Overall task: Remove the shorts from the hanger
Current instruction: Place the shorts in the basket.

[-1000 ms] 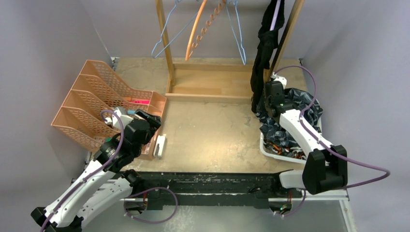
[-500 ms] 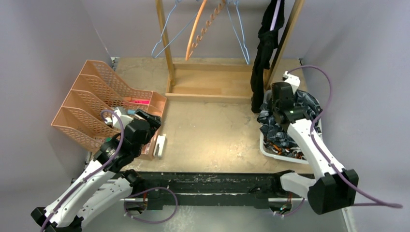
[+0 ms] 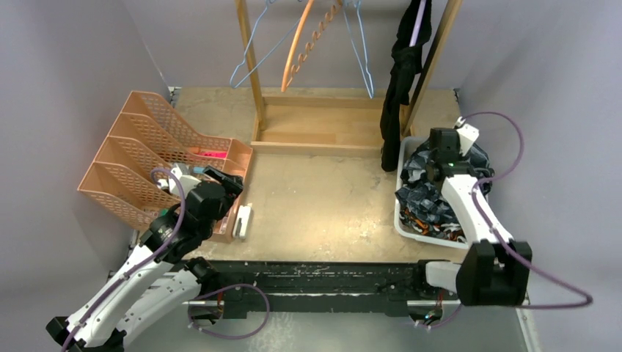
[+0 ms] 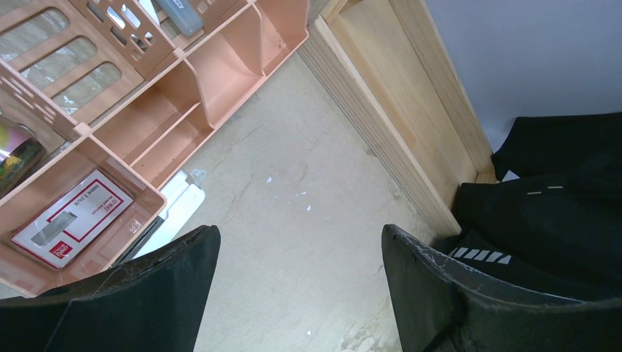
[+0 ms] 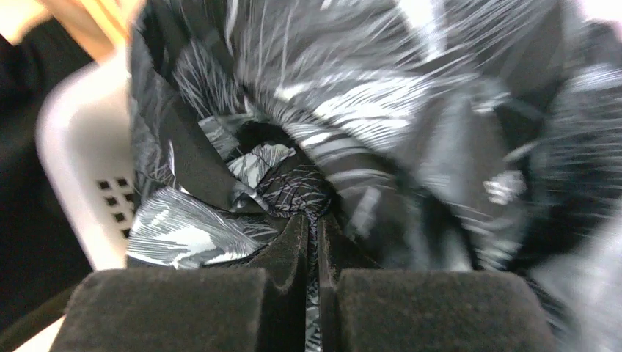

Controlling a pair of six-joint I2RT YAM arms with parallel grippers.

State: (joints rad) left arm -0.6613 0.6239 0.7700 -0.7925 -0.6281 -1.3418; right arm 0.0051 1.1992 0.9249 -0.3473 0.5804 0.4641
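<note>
We find the right hand (image 5: 312,224) pressed together over the dark grey-blue camouflage fabric shorts (image 3: 422,198); next, we judge: open, reach the hanging plain black fabric shorts (image 3: 400,73).

Two robot arms: the left arm (image 3: 136,268) and right arm (image 3: 469,209) have white links and chunky black joints. A purple cable (image 3: 501,114) loops along each. The jaws are black, the left pair scuffed, the right pair felt-padded.

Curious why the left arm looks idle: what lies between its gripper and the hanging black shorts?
Only bare table and the wooden rack base lie between the left gripper and the black shorts; the left wrist view shows this best.
</note>
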